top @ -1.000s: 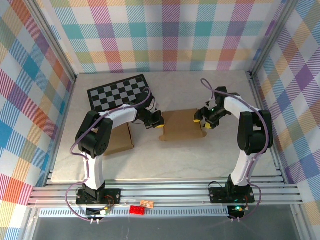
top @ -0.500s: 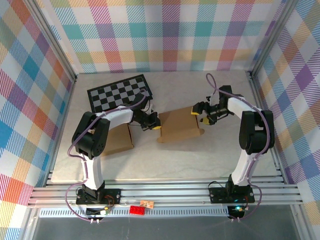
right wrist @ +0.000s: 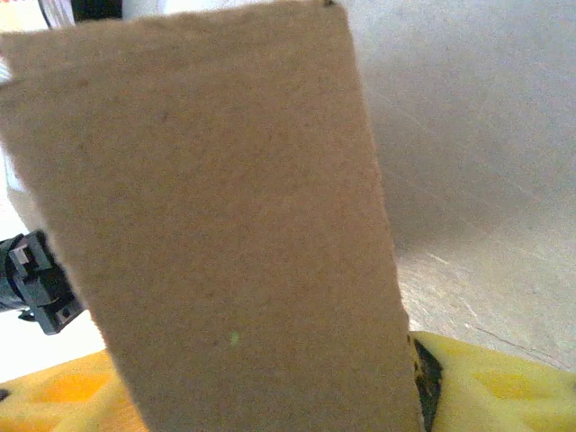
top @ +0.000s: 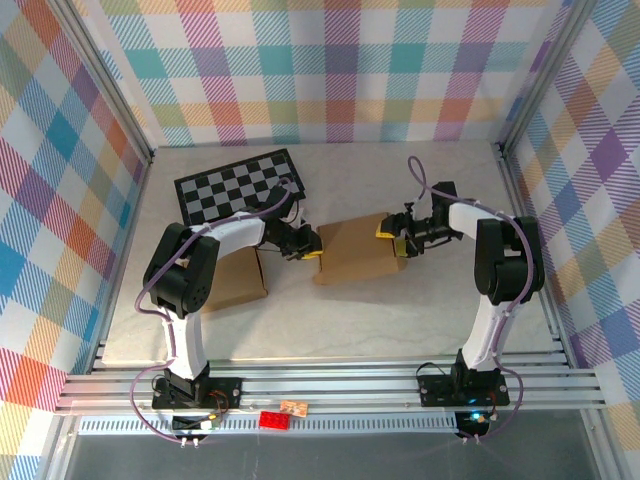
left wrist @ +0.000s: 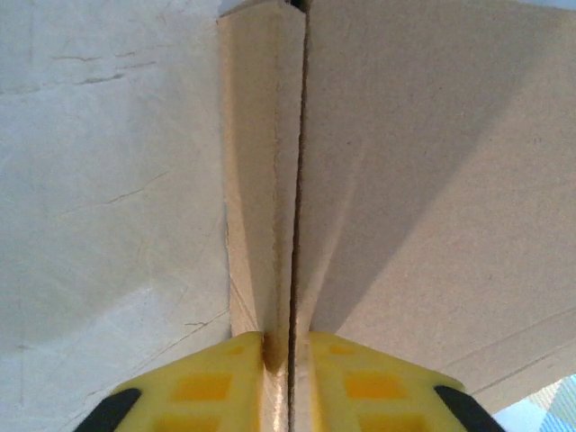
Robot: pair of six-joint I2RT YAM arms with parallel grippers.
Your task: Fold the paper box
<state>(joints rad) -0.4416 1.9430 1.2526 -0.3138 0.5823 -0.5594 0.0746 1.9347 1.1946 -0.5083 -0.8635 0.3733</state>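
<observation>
Pinching brown paper box (top: 355, 255), left claw (top: 313, 249), right claw (top: 393, 240) opposite

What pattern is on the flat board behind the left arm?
The board has black and white checks; the top external view shows it best.

left gripper (top: 312, 250) narrow — right gripper (top: 392, 238) wide

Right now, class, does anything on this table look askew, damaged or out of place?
The checkerboard sheet lies crooked on the table, and the paper box sits slightly skewed beside it. No tears or spills show.
</observation>
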